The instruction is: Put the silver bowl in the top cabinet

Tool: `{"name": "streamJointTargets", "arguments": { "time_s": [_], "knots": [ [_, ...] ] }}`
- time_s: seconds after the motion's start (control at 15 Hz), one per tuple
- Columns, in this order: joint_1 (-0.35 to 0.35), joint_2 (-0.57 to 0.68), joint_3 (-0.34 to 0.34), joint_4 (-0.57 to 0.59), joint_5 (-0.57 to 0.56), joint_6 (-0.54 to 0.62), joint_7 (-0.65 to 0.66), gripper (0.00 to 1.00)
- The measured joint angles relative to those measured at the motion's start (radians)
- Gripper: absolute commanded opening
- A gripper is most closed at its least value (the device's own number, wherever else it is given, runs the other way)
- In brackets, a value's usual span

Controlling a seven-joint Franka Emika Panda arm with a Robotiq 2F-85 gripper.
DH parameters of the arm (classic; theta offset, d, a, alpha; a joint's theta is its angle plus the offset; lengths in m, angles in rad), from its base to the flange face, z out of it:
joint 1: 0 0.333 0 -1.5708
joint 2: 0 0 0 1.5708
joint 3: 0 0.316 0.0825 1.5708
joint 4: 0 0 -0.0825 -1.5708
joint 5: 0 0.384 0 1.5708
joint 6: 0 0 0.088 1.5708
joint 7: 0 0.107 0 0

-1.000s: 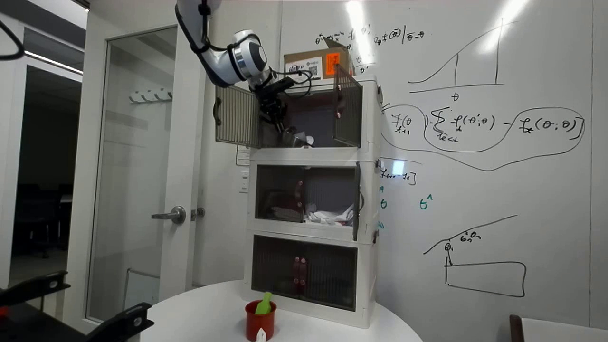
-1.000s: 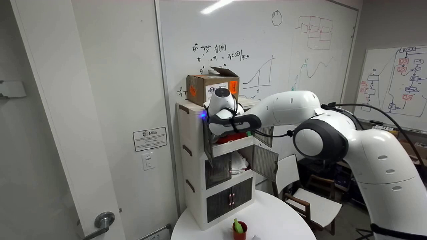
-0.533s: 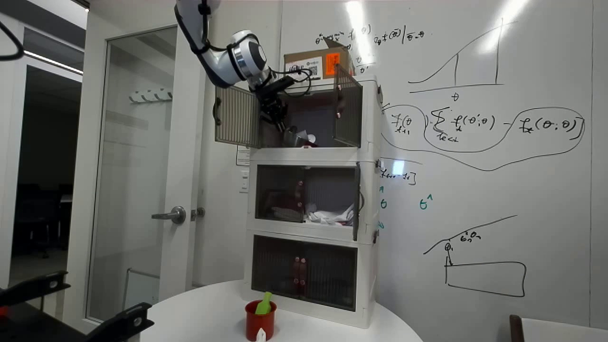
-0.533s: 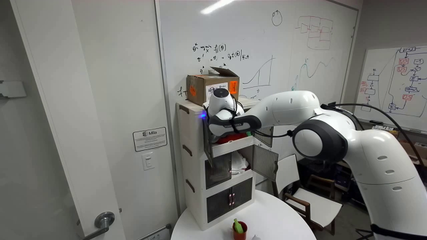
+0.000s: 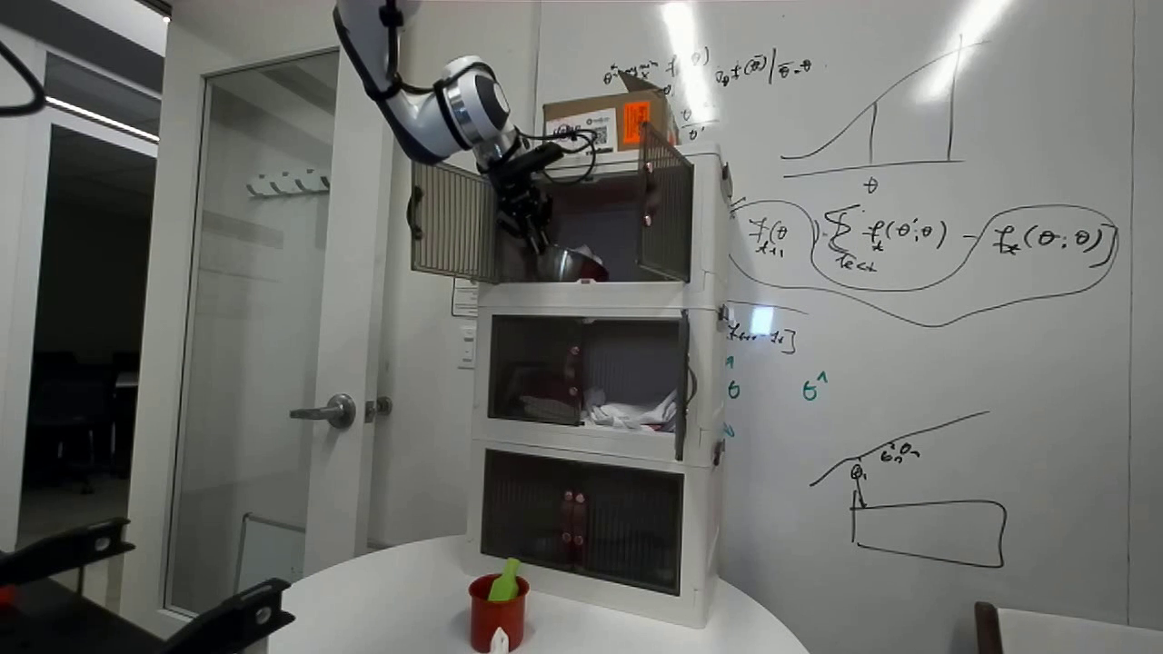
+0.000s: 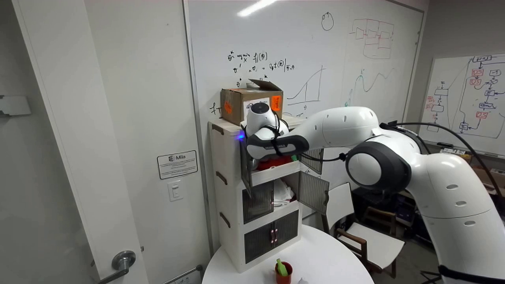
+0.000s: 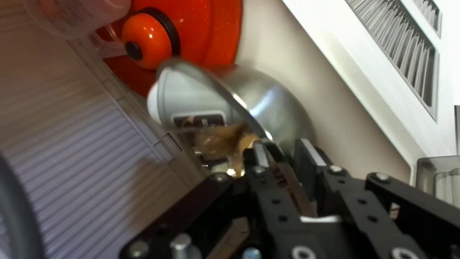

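The silver bowl (image 5: 565, 264) is inside the top cabinet (image 5: 709, 227), by its front sill at the left. In the wrist view the bowl (image 7: 284, 104) holds a grey bottle (image 7: 194, 95) and a brownish wrapped item (image 7: 219, 140). My gripper (image 5: 541, 245) reaches down into the cabinet at the bowl's near rim. In the wrist view my gripper (image 7: 285, 151) has its jaws apart, with the rim between them nearer one finger and a gap to the other. In an exterior view the arm and a door hide the gripper.
The top cabinet's left door (image 5: 454, 222) and right door (image 5: 666, 204) stand open beside the arm. A red-orange lid (image 7: 194, 32) and a clear cup (image 7: 79, 18) lie beside the bowl. A cardboard box (image 5: 595, 127) sits on top. A red cup (image 5: 498, 618) stands on the table.
The bowl has turned and settled inside the cabinet, its side now showing wide in an exterior view. The gripper has barely moved.
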Motion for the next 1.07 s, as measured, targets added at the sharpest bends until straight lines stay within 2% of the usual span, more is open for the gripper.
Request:
{"name": "streamJointTargets", "arguments": {
  "time_s": [0.27,0.4,0.87,1.07],
  "knots": [
    [-0.001,0.000,0.000,0.024,0.008,-0.068,0.000,0.88],
    [-0.001,0.002,0.001,0.032,0.021,-0.089,0.005,1.00],
    [-0.003,0.004,0.026,0.064,0.185,-0.275,0.139,1.00],
    [-0.042,-0.052,0.014,-0.051,0.218,-0.180,0.243,1.00]
  ]
}}
